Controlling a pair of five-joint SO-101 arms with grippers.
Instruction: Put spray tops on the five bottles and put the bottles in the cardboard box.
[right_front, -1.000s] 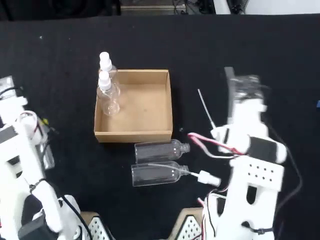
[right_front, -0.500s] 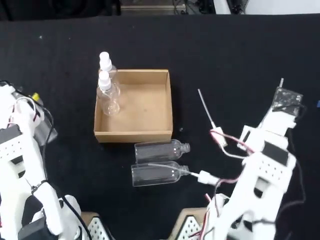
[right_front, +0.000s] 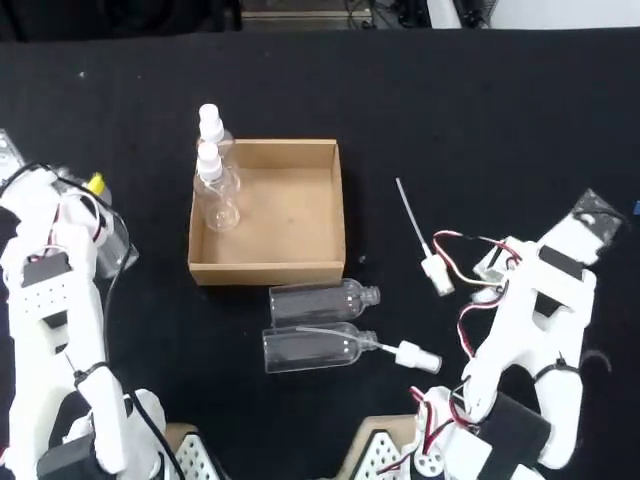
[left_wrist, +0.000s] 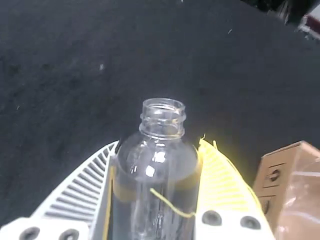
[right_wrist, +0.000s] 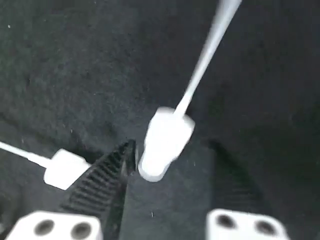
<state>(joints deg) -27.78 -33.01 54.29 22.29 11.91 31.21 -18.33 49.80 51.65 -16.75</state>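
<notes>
Presently we see the left gripper (left_wrist: 160, 145) clamped on an uncapped bottle (left_wrist: 159, 170) near the cardboard box (right_front: 266, 271), the right gripper (right_wrist: 171, 147) with jaws apart around a loose spray top (right_wrist: 165, 137) on the table (right_front: 470, 100).

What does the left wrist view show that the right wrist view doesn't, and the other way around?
Left wrist view: a clear bottle with a bare neck and no spray top on it, clamped in the left tool, with a corner of the cardboard box beside it.
Right wrist view: a loose spray top with its dip tube, lying unclamped inside the open right tool, and a second spray top off to one side.
Both: the black table.
</notes>
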